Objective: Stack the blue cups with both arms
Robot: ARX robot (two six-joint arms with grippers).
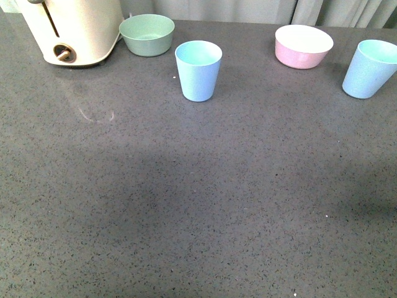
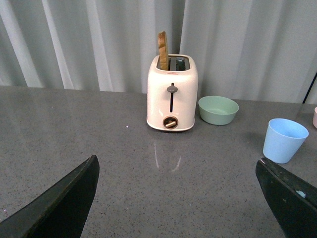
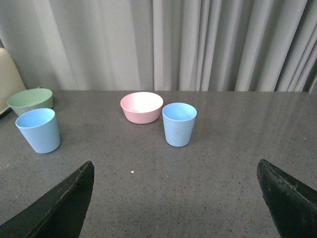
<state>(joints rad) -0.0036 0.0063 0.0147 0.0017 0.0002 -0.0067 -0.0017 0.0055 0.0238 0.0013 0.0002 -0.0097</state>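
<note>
Two pale blue cups stand upright and apart on the grey counter. One blue cup (image 1: 198,70) is near the back centre, and it also shows in the left wrist view (image 2: 284,140) and the right wrist view (image 3: 38,130). The other blue cup (image 1: 371,69) stands at the far right edge, and the right wrist view (image 3: 179,124) shows it too. Neither arm shows in the front view. My left gripper (image 2: 176,198) is open and empty, well short of the cup. My right gripper (image 3: 176,198) is open and empty, well short of both cups.
A cream toaster (image 1: 71,30) with a slice of toast (image 2: 162,50) stands at the back left. A green bowl (image 1: 147,34) sits beside it. A pink bowl (image 1: 303,46) with a white inside sits between the cups. Grey curtains hang behind the counter (image 1: 198,205).
</note>
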